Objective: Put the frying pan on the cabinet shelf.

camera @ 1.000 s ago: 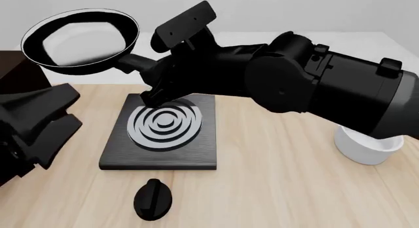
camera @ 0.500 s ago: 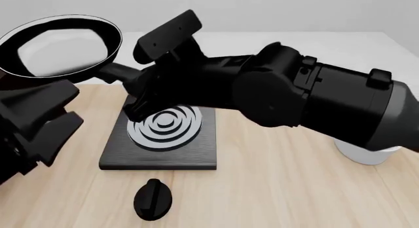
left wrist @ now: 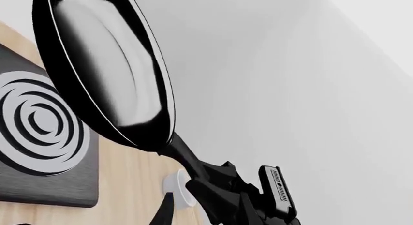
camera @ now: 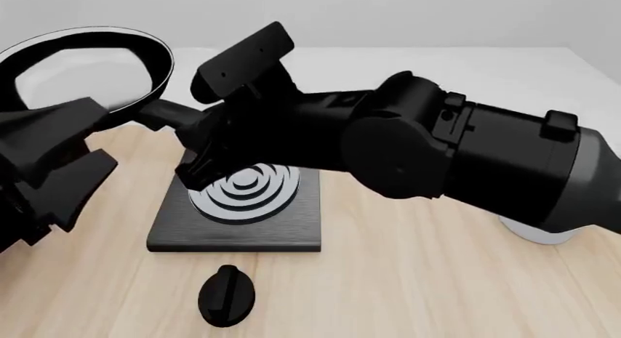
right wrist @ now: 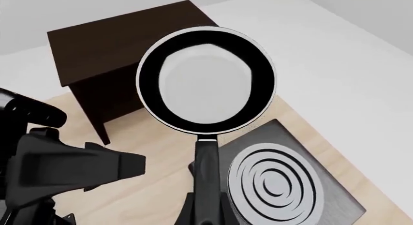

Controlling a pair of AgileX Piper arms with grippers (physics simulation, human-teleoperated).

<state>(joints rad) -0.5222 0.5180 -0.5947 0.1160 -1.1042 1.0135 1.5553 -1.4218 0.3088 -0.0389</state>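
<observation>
The frying pan, black with a pale glossy inside, hangs in the air at the far left, above table height. My right gripper reaches across from the right and is shut on the pan's handle. The right wrist view looks down on the pan, whose handle runs back between my fingers. Its far rim overlaps the near corner of the dark brown cabinet. My left gripper stands open just below the pan, holding nothing. The left wrist view shows the pan at a slant.
A black stove plate with grey rings lies under my right arm. A small black knob sits near the front edge. A white bowl peeks out at the right, mostly hidden by the arm. The left arm stands beside the cabinet.
My right arm has carried the pan further left, toward the cabinet side. The left gripper has lifted slightly and now overlaps the pan's lower rim in the front view.
</observation>
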